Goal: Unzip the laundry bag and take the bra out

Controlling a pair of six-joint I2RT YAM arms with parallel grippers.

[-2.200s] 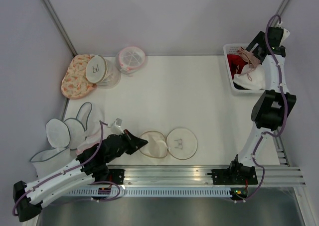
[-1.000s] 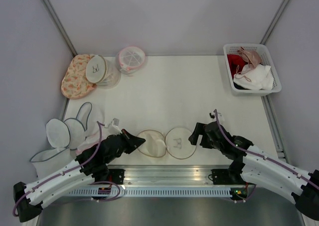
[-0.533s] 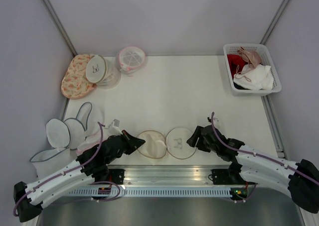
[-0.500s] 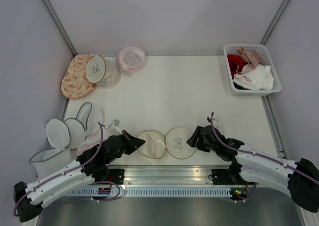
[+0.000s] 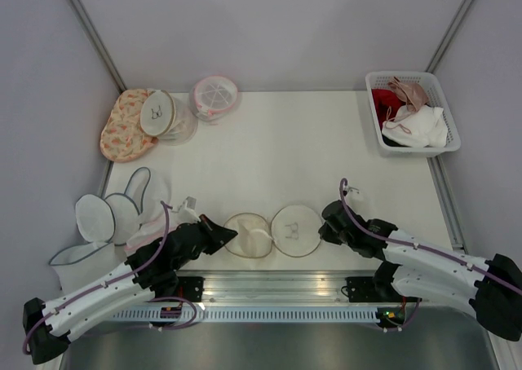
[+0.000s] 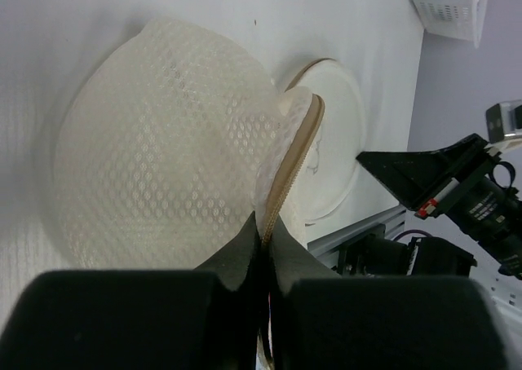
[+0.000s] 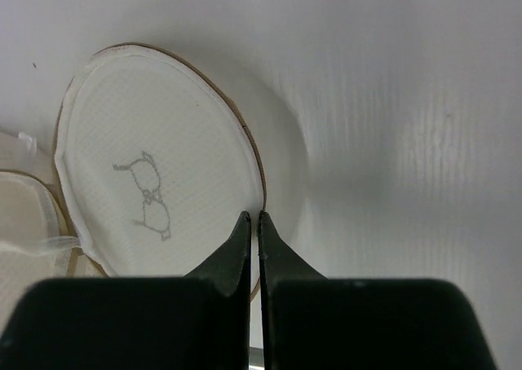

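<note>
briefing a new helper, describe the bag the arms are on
At the table's near edge, between the arm bases, the laundry bag lies opened into two cream mesh rounds, pinched by the left gripper and right gripper. Its tan rim and bra drawing set it apart from the grey-rimmed white bags leftwards.

Top view: fixed above and behind the arm bases, looking down on the whole table (image 5: 310, 142). It is far off, with the left claw (image 5: 230, 235) and right claw (image 5: 325, 230) low in the frame.
Left wrist view: sits behind the left claw (image 6: 265, 233) and looks along its fingers, very near. The bag (image 6: 163, 166) is ahead of the tips and the right arm (image 6: 444, 182) is beyond it.
Right wrist view: sits behind the right claw (image 7: 251, 223) and looks down past its tips, very near. The bag's printed face is ahead and to one side.
Shared: all three views show the bag. The top and left wrist views also share the basket (image 5: 412, 113).
</note>
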